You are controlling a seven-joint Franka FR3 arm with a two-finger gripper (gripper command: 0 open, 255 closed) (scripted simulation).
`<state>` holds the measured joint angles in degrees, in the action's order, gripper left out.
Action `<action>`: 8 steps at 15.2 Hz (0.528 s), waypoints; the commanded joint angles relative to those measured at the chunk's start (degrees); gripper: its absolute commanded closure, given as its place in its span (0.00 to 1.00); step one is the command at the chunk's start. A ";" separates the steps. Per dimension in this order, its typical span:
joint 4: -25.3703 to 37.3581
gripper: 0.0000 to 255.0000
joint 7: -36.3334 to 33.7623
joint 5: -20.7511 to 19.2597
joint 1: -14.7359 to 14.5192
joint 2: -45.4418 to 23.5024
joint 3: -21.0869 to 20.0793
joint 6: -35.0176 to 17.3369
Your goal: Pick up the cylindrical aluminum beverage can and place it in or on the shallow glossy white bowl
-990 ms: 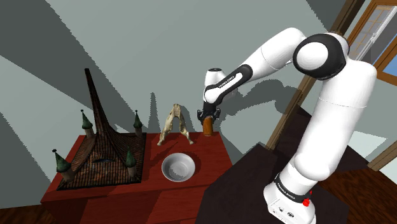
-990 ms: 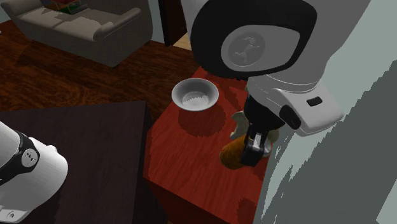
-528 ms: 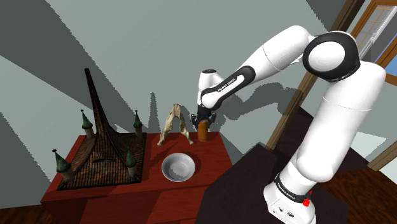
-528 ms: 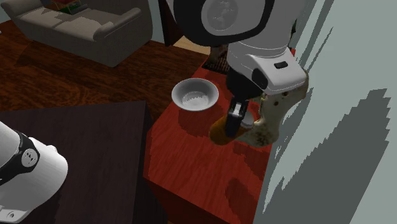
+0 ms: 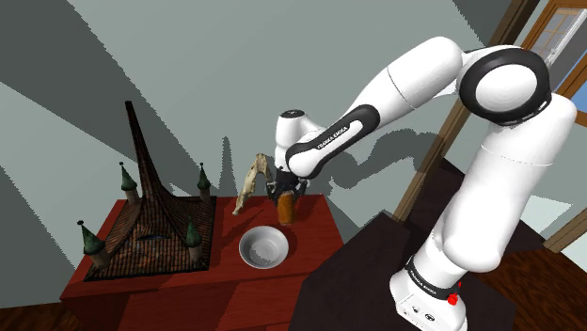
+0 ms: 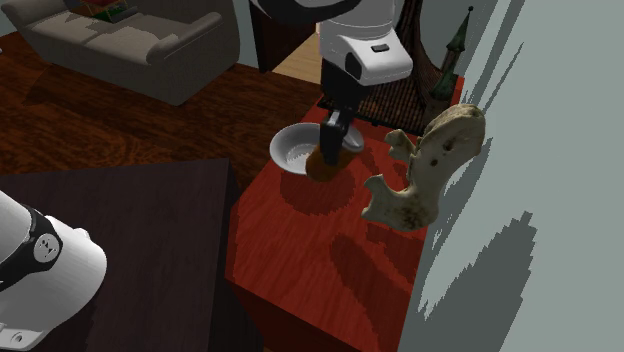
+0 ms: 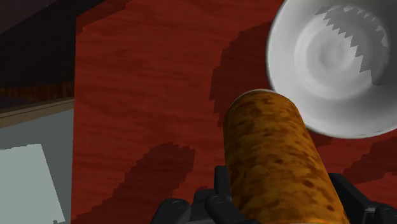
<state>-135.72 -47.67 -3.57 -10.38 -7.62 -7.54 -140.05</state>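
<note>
A mottled orange-brown can [image 5: 286,210] hangs above the red table [image 5: 318,231], clasped by my black gripper [image 5: 286,195], which is shut on its upper part. In the second exterior view the can [image 6: 321,163] is tilted, and the gripper [image 6: 333,138] holds it just over the edge of the white bowl [image 6: 292,150]. The bowl [image 5: 263,248] is shallow and empty, near the table's front. Seen from the wrist, the can [image 7: 277,159] runs out from between the fingers of the gripper [image 7: 283,194], and its far end reaches the rim of the bowl [image 7: 318,70].
A dark spired castle model [image 5: 150,221] fills the table's left half in the shoulder view. A beige bone-like sculpture [image 5: 256,181] [image 6: 425,170] stands against the grey wall behind the can. The dark stand [image 6: 120,250] adjoins the table, and a sofa [image 6: 130,40] sits far off.
The arm has carried the can from the table's back right corner, past the beige sculpture, to the bowl's edge. The grip has not changed.
</note>
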 commanded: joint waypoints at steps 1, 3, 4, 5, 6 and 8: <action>-0.14 1.00 -2.90 0.05 -1.62 0.23 -1.21 0.14; 0.34 1.00 -5.92 0.01 -3.35 -0.07 -2.47 0.41; 0.69 1.00 -7.43 -0.04 -4.22 -0.30 -3.10 0.58; 1.10 1.00 -8.95 -0.11 -5.07 -0.57 -3.72 0.76; 1.57 1.00 -10.47 -0.20 -5.93 -0.89 -4.34 0.96; 2.73 1.00 -13.50 -0.43 -7.67 -1.69 -5.50 1.42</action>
<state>-133.91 -59.21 -3.69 -17.04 -8.31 -12.41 -138.61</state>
